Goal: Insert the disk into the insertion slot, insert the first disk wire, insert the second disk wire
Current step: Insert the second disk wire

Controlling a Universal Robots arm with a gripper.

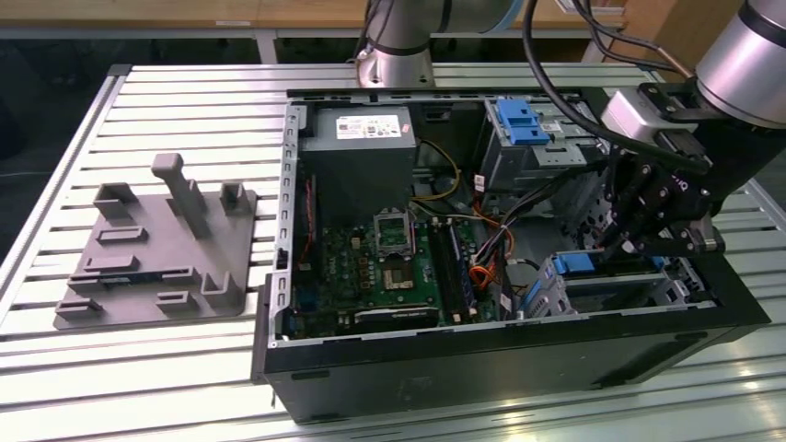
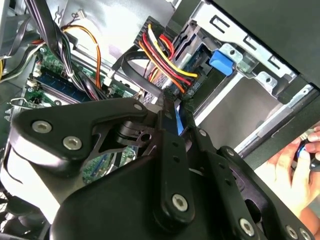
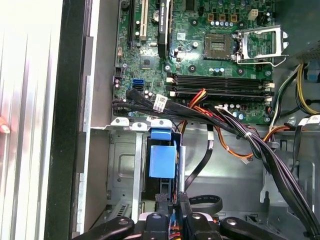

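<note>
The end effector [image 1: 635,241] is reaching down into the open computer case [image 1: 491,359] at the exterior view's right, its black fingers [image 2: 170,117] drawn narrow and closed on the disk's blue frame, with a bundle of red, yellow and black wires [image 2: 162,62] behind them in the second wrist view. Directly under the fingertips, the disk [image 3: 162,161] is sitting inside the insertion slot [image 3: 125,165], a low cage of silver sheet metal at the case's near corner in the exterior view. Little of the disk is showing beyond its bright blue frame and handle end; its silver body is mostly hidden by the cage. In the first wrist view its long axis is running away from the end effector, with the blue handle end pointing toward the green motherboard [image 3: 210,55]. Farther off, the taller grey cage with a blue latch [image 1: 522,124] is standing near the power supply [image 1: 359,138]. A person's hand [image 2: 295,170] is resting outside the case wall.
</note>
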